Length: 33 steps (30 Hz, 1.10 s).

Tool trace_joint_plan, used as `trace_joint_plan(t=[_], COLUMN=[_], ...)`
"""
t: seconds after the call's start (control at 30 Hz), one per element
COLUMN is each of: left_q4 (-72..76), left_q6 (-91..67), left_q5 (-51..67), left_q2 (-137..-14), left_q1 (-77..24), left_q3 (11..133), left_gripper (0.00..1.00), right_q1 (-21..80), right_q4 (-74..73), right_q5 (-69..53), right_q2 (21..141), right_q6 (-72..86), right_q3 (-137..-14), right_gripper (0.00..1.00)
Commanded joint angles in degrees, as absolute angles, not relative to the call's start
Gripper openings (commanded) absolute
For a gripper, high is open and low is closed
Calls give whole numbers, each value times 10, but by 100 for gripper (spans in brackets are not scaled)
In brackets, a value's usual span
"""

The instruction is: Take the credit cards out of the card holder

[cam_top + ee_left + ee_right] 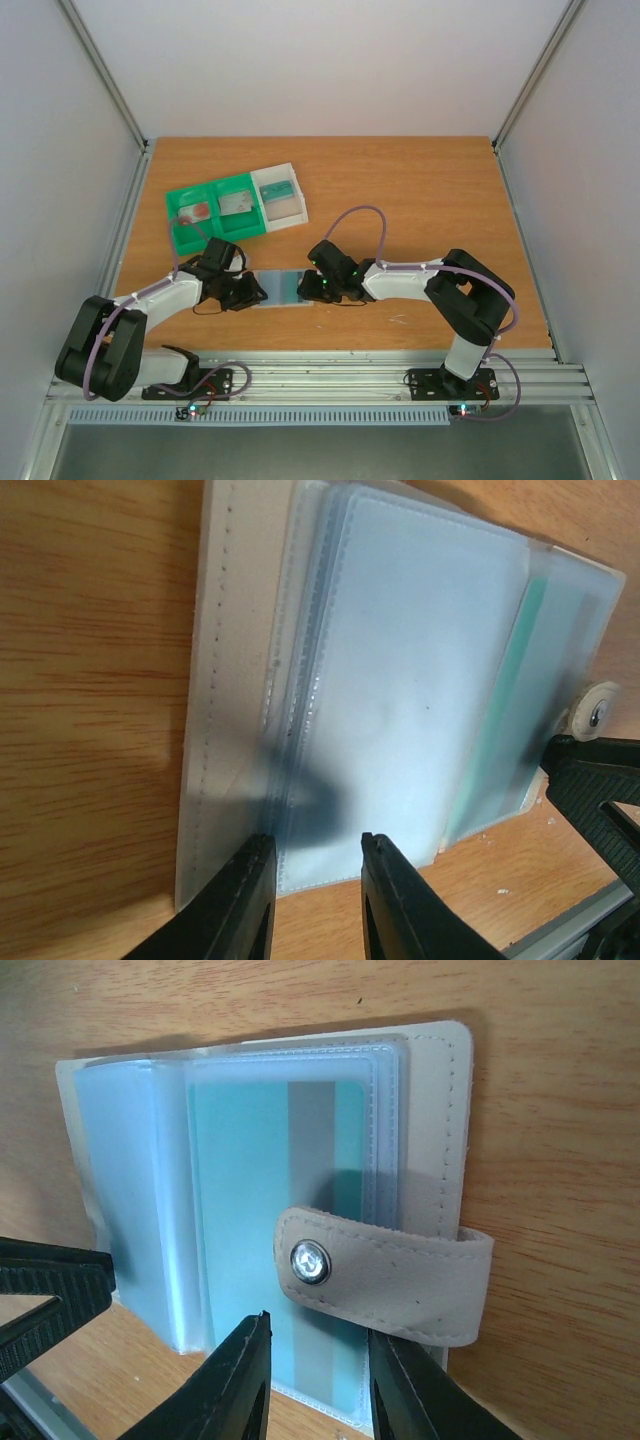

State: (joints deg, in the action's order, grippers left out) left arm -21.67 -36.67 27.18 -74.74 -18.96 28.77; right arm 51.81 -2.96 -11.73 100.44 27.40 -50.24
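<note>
One card holder (281, 287) lies open and flat on the surface (420, 200). Its long axis runs from the left claw (317, 845) to the right claw (318, 1328), and both claws have their jaws parted over its ends. One teal card (240, 1210) sits in the sleeve before the right claw (snap tab (400, 1275) folded across it), and beyond the left claw one three-compartment tray (215, 186) holds three loose cards (199, 211).

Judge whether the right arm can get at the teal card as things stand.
Probably not yet. The right tool sits open at the holder's edge, but the teal card lies inside a clear sleeve, and the snap tab is folded across it.
</note>
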Motion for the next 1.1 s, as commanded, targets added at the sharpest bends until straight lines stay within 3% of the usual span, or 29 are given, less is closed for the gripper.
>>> trace_joint_plan(t=[0.0, 1.07], left_q4=[-197, -193], left_q6=[-356, -355], left_q5=[269, 269], left_q2=[-756, -763], left_q1=[-191, -190], left_q3=[277, 277], left_gripper=[26, 25], right_q1=[521, 518], right_q4=[-11, 208], right_q5=[-127, -221], right_q2=[1013, 982], right_q6=[272, 330], right_q3=[-505, -447], right_gripper=[29, 31])
